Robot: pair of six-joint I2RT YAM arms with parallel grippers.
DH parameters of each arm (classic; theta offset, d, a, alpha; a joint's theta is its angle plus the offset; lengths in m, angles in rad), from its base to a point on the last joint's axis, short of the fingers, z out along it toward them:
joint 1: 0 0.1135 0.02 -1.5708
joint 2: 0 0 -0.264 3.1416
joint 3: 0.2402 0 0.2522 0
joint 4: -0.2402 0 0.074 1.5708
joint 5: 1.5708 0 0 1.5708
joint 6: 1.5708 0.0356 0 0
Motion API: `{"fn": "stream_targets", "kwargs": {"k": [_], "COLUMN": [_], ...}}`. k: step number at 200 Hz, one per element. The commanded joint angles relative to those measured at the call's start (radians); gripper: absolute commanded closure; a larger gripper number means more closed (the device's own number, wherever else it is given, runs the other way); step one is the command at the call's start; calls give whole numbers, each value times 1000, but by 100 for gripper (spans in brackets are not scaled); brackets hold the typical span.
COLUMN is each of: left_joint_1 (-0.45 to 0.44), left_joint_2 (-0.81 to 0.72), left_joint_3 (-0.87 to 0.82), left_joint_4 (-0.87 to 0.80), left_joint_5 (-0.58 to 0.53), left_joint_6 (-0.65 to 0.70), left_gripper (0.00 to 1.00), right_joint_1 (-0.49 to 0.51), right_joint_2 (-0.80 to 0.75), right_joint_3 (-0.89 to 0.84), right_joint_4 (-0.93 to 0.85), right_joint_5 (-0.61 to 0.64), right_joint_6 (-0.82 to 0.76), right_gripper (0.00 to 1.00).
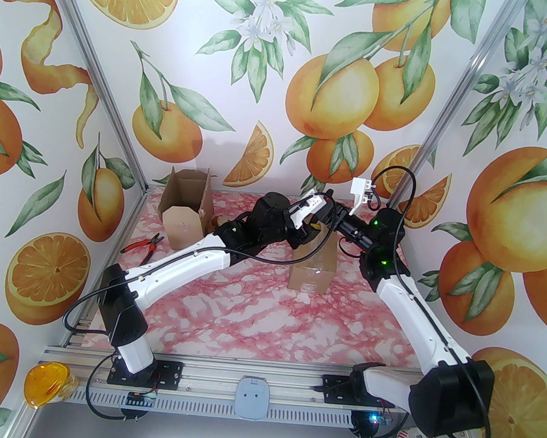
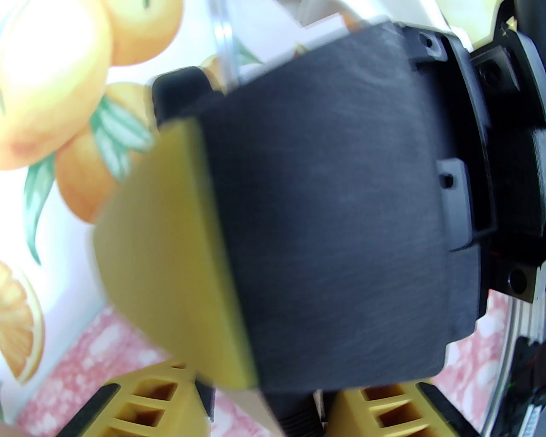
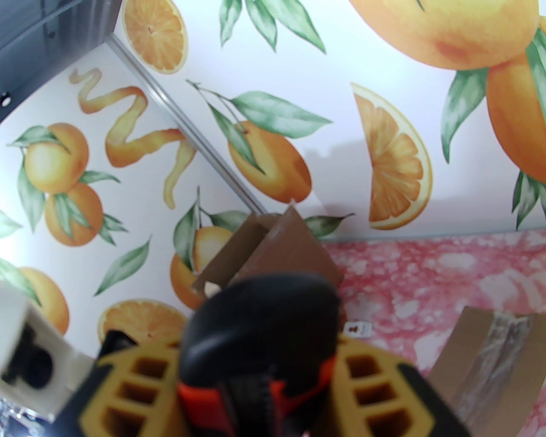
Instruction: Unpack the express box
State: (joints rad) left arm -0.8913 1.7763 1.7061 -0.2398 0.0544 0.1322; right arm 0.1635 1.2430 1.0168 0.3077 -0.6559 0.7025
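Right tool (image 3: pixel 256 348) with cutter (image 3: pixel 260 307); brown (taped) box (image 1: pixel 311 275)

sealed box (image 1: pixel 311 273): back of top hidden behind grippers | black object (image 3: pixel 260 324): blurred, cut off

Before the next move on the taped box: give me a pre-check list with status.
1. Right jaws holding the tool: ok, shut on the black and orange tool.
2. Left jaws' grip: cannot tell; a blurred black and yellow part sits right against the lens.
3. Taped box in place under both wrists: ok, upright, top closed with tape on.
4. Arm-to-arm clearance: not ok, the two wrists crowd together above the box in the top view.
5. Pliers out of the path: ok, lying on the table at left, near the open box.
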Motion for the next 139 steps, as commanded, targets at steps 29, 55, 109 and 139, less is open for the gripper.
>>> {"fn": "stream_targets", "kwargs": {"k": [29, 55, 109, 139], "left_joint_1": [57, 112, 172, 169], "left_joint_2": [88, 100, 170, 248], "left_joint_3": [113, 148, 284, 398], "left_joint_4": [-71, -86, -236, -370], "left_joint_5": [240, 497, 898, 1012], "left_joint_6": [-42, -70, -55, -34], "left_gripper": [75, 83, 86, 90], "right_joint_1": [6, -26, -66, -67], "right_joint_2": [-50, -58, -90, -74], "right_joint_3": [-18, -39, -153, -162], "right_joint_4": [-14, -58, 179, 225], "right_joint_5": [7, -69, -339, -411], "right_joint_6": [-11, -67, -40, -32], "right_gripper": [64, 36, 22, 30]}}
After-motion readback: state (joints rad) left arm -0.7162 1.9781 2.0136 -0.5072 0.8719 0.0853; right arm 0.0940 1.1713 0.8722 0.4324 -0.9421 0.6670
